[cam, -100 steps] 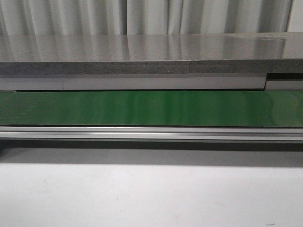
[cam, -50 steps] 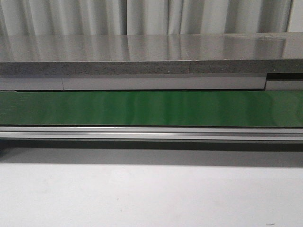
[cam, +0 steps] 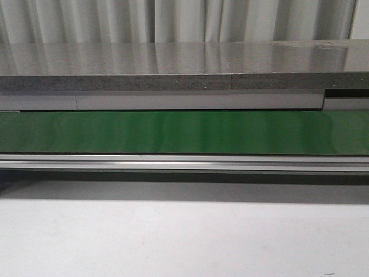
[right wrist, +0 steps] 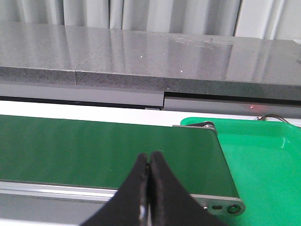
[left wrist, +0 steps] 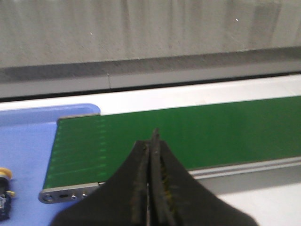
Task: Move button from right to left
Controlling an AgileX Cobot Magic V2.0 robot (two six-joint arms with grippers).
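The button [left wrist: 3,190], with a yellow cap and black body, lies on the blue tray [left wrist: 23,141] at the edge of the left wrist view, cut off by the frame. My left gripper [left wrist: 151,139] is shut and empty, over the near edge of the green conveyor belt [left wrist: 188,132], apart from the button. My right gripper [right wrist: 149,160] is shut and empty, over the belt [right wrist: 94,146] near its other end. Neither gripper nor the button shows in the front view, which holds only the belt [cam: 184,131].
A green tray [right wrist: 263,160] sits past the belt's end roller in the right wrist view. A grey stone counter [cam: 173,63] runs behind the belt. An aluminium rail [cam: 184,163] edges the belt's front, with white table [cam: 184,236] before it.
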